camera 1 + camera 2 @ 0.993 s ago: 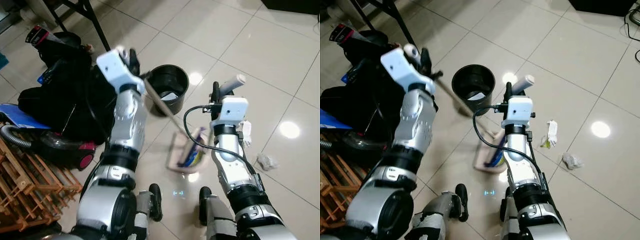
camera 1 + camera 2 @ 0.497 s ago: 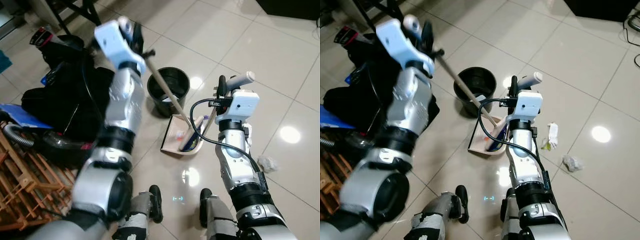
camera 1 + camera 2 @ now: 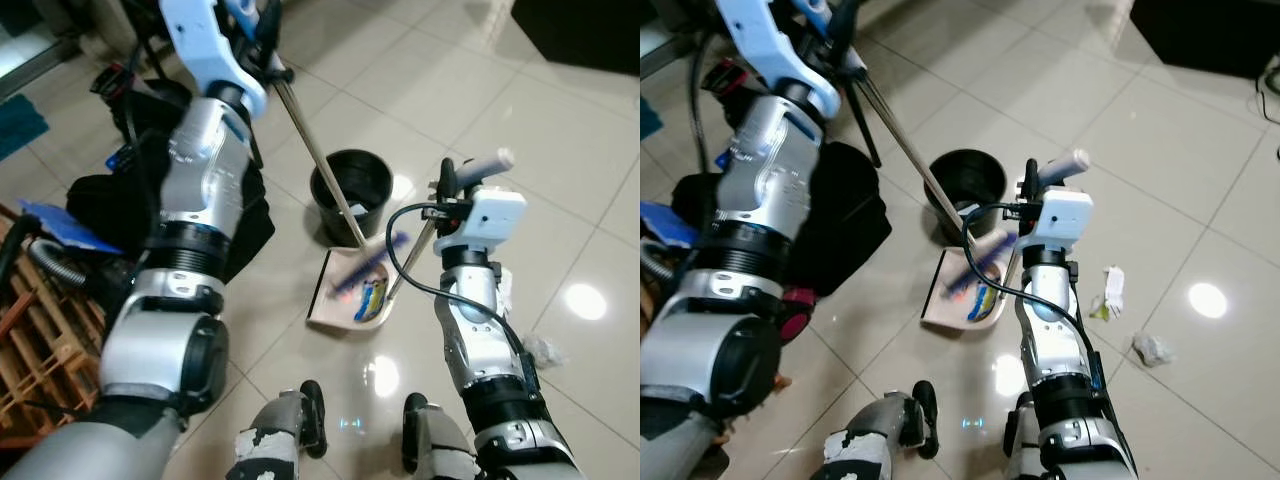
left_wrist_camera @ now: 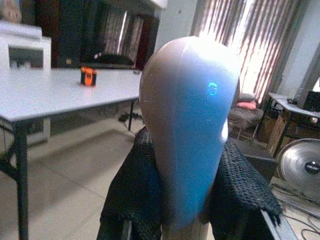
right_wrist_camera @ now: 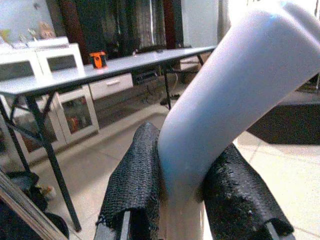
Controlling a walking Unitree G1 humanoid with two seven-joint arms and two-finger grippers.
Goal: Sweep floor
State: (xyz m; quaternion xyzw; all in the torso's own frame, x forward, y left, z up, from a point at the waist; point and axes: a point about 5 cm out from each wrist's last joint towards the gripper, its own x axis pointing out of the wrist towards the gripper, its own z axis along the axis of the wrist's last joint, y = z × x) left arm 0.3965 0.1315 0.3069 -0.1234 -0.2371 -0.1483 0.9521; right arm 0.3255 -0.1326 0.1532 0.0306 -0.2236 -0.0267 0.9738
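My left gripper (image 3: 263, 30) is raised at the upper left, shut on the top of a wooden broom handle (image 3: 318, 160). The stick slants down to purple bristles (image 3: 366, 268) resting over a beige dustpan (image 3: 328, 300) on the tiles. A blue and yellow wrapper (image 3: 370, 300) lies in the pan. My right gripper (image 3: 446, 186) is shut on the dustpan's upright grey handle (image 3: 481, 163). A black bin (image 3: 350, 185) stands just behind the pan. In the wrist views each handle end, broom (image 4: 185, 125) and dustpan (image 5: 225, 100), sits between black fingers (image 4: 134, 190).
A white paper scrap (image 3: 1112, 290) and a crumpled wad (image 3: 1152, 347) lie on the tiles to my right. At my left are a black bag (image 3: 150, 200), a vacuum hose (image 3: 40, 265) and a wooden rack (image 3: 40, 345). A dark cabinet (image 3: 580, 30) stands far right.
My left arm has lifted the broom handle higher and farther away, and the bristles are still over the dustpan. The pan now sits closer to the bin. The camera has shifted too.
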